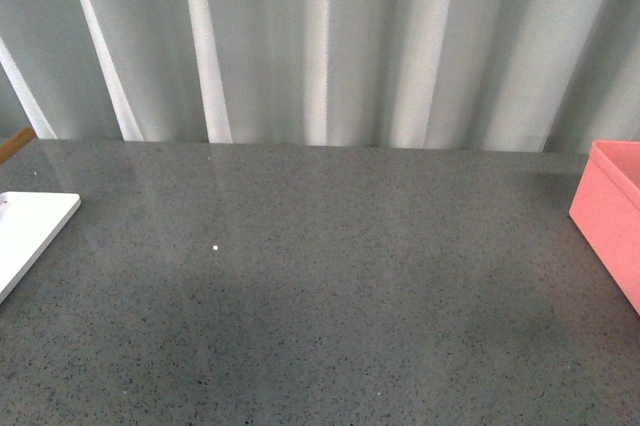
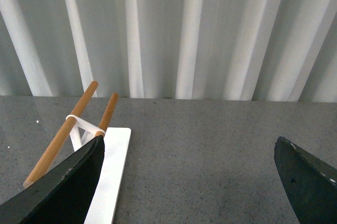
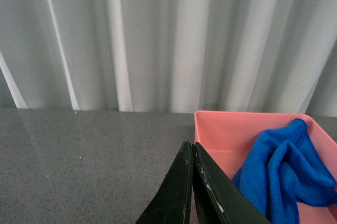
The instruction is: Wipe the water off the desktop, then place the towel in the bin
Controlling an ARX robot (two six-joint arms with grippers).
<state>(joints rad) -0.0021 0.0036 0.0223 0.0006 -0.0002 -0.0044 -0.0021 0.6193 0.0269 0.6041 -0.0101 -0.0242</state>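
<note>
The dark grey speckled desktop (image 1: 330, 276) fills the front view, and neither arm shows there. The salmon-pink bin (image 1: 612, 216) stands at its right edge, partly cut off. In the right wrist view the bright blue towel (image 3: 287, 174) lies crumpled inside the bin (image 3: 226, 129). My right gripper (image 3: 190, 145) is shut with nothing in it, its tips close by the bin's near wall. My left gripper (image 2: 189, 142) stands open over bare desktop (image 2: 200, 171), nothing between its fingers (image 2: 79, 176).
A flat white board (image 1: 25, 236) lies at the desktop's left edge; in the left wrist view it (image 2: 113, 171) carries a small rack with two wooden rods (image 2: 63, 132). A pleated pale curtain (image 1: 320, 36) hangs behind the desk's far edge.
</note>
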